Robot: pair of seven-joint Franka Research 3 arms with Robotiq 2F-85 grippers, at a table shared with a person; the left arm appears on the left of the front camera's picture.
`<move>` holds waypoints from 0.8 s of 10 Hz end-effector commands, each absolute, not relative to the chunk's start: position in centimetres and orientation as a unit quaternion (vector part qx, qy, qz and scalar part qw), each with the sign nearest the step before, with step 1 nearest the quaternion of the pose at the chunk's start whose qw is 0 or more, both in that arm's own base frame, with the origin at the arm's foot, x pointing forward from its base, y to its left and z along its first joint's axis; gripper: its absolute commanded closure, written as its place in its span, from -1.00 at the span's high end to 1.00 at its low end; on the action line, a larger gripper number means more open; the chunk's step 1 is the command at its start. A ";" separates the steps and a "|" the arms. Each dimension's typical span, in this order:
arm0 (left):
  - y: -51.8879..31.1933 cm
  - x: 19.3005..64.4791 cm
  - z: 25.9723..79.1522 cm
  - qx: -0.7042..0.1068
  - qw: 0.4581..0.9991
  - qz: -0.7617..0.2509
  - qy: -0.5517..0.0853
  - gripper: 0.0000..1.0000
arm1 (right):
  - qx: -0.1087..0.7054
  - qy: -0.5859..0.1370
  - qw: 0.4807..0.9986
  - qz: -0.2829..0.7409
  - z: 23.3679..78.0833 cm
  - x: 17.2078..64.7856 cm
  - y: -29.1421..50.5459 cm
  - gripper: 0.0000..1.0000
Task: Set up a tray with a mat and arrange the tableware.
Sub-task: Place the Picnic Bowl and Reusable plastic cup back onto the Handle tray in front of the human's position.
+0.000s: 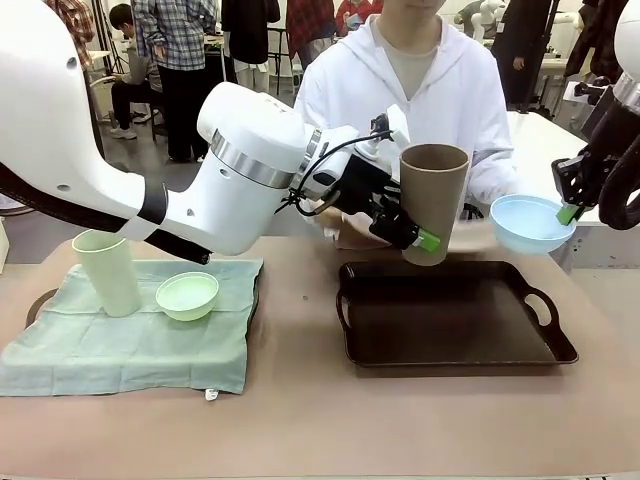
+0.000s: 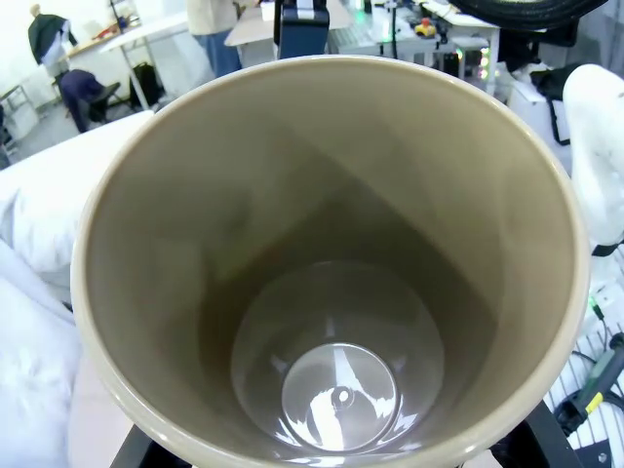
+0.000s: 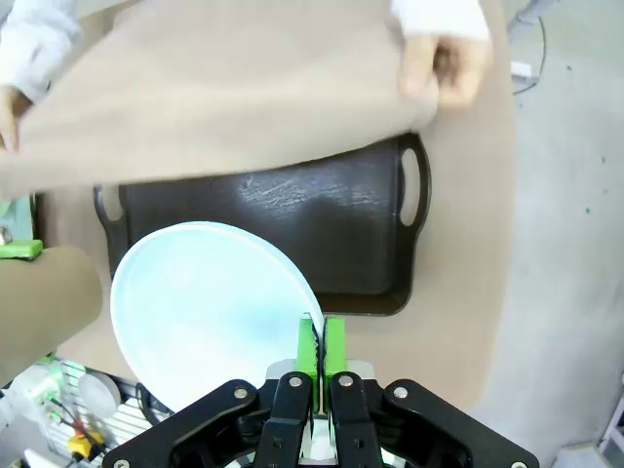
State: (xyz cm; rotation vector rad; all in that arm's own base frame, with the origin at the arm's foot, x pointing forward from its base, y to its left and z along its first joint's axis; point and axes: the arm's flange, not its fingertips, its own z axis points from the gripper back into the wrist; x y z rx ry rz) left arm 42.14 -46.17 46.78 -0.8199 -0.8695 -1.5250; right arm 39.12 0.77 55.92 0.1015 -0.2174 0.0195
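Upright, mouth up, the brown tumbler [image 1: 434, 200] sits clamped in left tool [image 1: 415, 232]; right tool [image 1: 567, 212] apparently pinches light blue bowl [image 1: 530, 222].

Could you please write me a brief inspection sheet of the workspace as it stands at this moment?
Surface: tan table, dark tray bare.
Job's things: pale green tumbler and mint bowl on green mat; person holds beige mat over the tray's far side.
Clutter: nothing seen.
Grippers: left gripper holds brown tumbler; right gripper pinches light blue bowl by its rim.
Cables: black cable along left wrist.
Surroundings: people standing behind.
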 end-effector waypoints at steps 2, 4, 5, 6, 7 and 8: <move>-46.2 42.2 47.1 -0.350 0.562 -0.652 -0.370 -0.53 | 0.050 -0.109 0.993 0.011 55.7 39.1 0.9 -0.99; -46.2 42.2 47.1 -0.350 0.562 -0.652 -0.370 -0.53 | 0.050 -0.109 0.993 0.011 55.7 39.1 0.9 -0.99; -46.2 42.2 47.1 -0.350 0.562 -0.652 -0.370 -0.53 | 0.050 -0.109 0.993 0.011 55.7 39.1 0.9 -0.99; -46.2 42.2 47.1 -0.350 0.562 -0.652 -0.370 -0.53 | 0.050 -0.109 0.993 0.011 55.7 39.1 0.9 -0.99; -46.2 42.2 47.1 -0.350 0.562 -0.652 -0.370 -0.53 | 0.050 -0.109 0.993 0.011 55.7 39.1 0.9 -0.99; -46.2 42.2 47.1 -0.350 0.562 -0.652 -0.370 -0.53 | 0.050 -0.109 0.993 0.011 55.7 39.1 0.9 -0.99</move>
